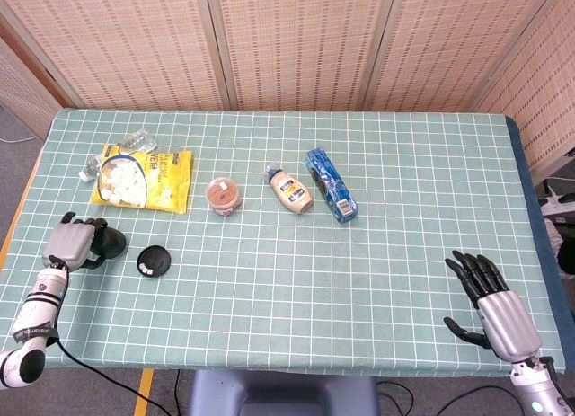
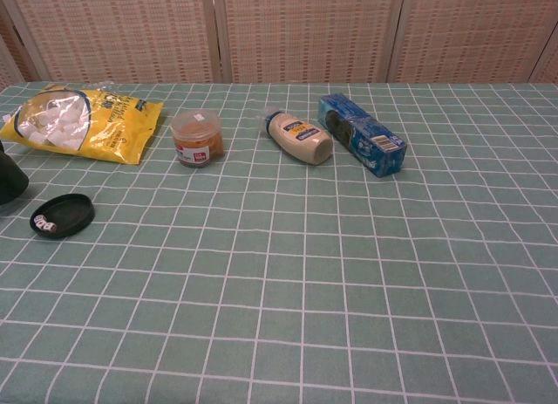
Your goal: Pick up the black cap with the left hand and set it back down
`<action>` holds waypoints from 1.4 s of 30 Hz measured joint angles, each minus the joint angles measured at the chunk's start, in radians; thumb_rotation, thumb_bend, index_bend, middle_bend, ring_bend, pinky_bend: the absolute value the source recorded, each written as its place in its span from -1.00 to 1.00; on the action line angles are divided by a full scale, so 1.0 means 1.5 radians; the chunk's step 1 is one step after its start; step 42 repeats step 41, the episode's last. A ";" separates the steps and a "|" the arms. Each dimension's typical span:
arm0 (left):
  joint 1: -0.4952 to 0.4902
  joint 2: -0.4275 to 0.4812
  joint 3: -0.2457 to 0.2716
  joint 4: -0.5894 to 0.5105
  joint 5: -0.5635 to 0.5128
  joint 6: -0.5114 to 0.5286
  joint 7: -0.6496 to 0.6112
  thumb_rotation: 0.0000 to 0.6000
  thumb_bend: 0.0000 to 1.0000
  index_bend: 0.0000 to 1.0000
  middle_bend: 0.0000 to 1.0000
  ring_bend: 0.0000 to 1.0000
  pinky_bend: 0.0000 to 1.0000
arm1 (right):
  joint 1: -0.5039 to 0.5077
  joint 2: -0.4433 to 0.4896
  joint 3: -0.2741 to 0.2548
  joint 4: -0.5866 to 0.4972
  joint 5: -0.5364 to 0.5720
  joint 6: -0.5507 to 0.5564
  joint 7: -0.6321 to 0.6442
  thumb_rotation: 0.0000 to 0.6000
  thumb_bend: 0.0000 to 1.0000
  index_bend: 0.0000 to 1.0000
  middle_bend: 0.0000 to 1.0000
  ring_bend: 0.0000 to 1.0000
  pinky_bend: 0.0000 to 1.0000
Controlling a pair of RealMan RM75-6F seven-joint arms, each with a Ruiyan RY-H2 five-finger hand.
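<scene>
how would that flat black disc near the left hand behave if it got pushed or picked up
The black disc lies flat and low on the checked cloth, so it would likely slide rather than tip or roll. It looks thin and rigid, probably light. Its low edge may give the fingers of the left hand little to grip.
</scene>
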 measured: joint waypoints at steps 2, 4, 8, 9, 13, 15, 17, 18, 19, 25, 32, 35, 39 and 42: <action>0.001 -0.004 0.000 0.009 -0.011 -0.019 -0.003 1.00 -0.35 -0.46 -0.25 -0.42 -0.80 | 0.000 -0.001 0.000 0.000 0.000 -0.002 0.000 1.00 -0.69 -1.00 -1.00 -1.00 -1.00; 0.001 -0.007 0.000 0.015 -0.016 -0.030 -0.004 1.00 -0.35 -0.63 -0.39 -0.48 -0.81 | 0.001 -0.002 0.000 0.001 0.000 -0.002 0.001 1.00 -0.69 -1.00 -1.00 -1.00 -1.00; -0.001 -0.008 0.000 0.016 -0.031 -0.044 0.001 1.00 -0.35 -1.00 -0.99 -0.95 -0.84 | 0.001 -0.002 0.000 0.000 0.001 -0.002 0.000 1.00 -0.69 -1.00 -1.00 -1.00 -1.00; -0.002 -0.007 -0.001 0.015 -0.035 -0.045 0.003 1.00 -0.35 -1.00 -1.00 -1.00 -0.84 | 0.001 -0.002 0.000 0.000 0.001 -0.002 0.000 1.00 -0.69 -1.00 -1.00 -1.00 -1.00; -0.001 -0.003 -0.002 0.004 -0.048 -0.050 0.009 1.00 -0.35 -1.00 -1.00 -1.00 -0.85 | 0.001 -0.003 0.001 0.000 0.003 -0.003 -0.001 1.00 -0.69 -1.00 -1.00 -1.00 -1.00; 0.000 0.000 -0.002 -0.002 -0.048 -0.048 0.010 1.00 -0.35 -1.00 -1.00 -1.00 -0.85 | 0.001 -0.003 0.000 0.001 0.003 -0.005 -0.002 1.00 -0.69 -1.00 -1.00 -1.00 -1.00; 0.004 0.003 -0.004 -0.010 -0.040 -0.035 0.004 1.00 -0.34 -1.00 -1.00 -1.00 -0.85 | 0.001 -0.004 0.000 0.001 0.003 -0.007 -0.005 1.00 -0.69 -1.00 -1.00 -1.00 -1.00; 0.007 0.005 -0.006 -0.016 -0.033 -0.026 -0.002 1.00 -0.33 -1.00 -1.00 -1.00 -0.85 | 0.002 -0.004 0.000 0.001 0.003 -0.007 -0.005 1.00 -0.69 -1.00 -1.00 -1.00 -1.00; 0.013 0.007 -0.008 -0.024 -0.019 -0.008 -0.012 1.00 -0.30 -1.00 -1.00 -1.00 -0.85 | 0.002 -0.005 0.000 0.001 0.003 -0.007 -0.006 1.00 -0.69 -1.00 -1.00 -1.00 -1.00; 0.082 0.014 0.003 -0.078 0.153 0.174 -0.122 1.00 -0.21 -1.00 -1.00 -1.00 -0.89 | 0.003 -0.010 -0.003 0.003 0.002 -0.015 -0.013 1.00 -0.69 -1.00 -1.00 -1.00 -1.00; 0.231 -0.023 0.055 -0.054 0.355 0.443 -0.227 1.00 -0.17 -1.00 -1.00 -1.00 -0.93 | 0.004 -0.016 -0.009 0.006 -0.004 -0.022 -0.024 1.00 -0.69 -1.00 -1.00 -1.00 -1.00; 0.266 -0.031 0.068 -0.032 0.378 0.493 -0.271 1.00 -0.17 -1.00 -1.00 -1.00 -0.93 | 0.008 -0.025 -0.009 0.013 0.001 -0.036 -0.029 1.00 -0.69 -1.00 -1.00 -1.00 -1.00; 0.278 -0.029 0.078 -0.026 0.393 0.492 -0.321 1.00 -0.17 -1.00 -1.00 -1.00 -0.93 | 0.011 -0.043 -0.008 0.024 0.004 -0.044 -0.055 1.00 -0.69 -1.00 -1.00 -1.00 -1.00; 0.284 -0.027 0.081 -0.027 0.399 0.488 -0.311 1.00 -0.17 -1.00 -1.00 -1.00 -0.93 | 0.010 -0.055 -0.009 0.031 0.001 -0.043 -0.075 1.00 -0.69 -1.00 -1.00 -1.00 -1.00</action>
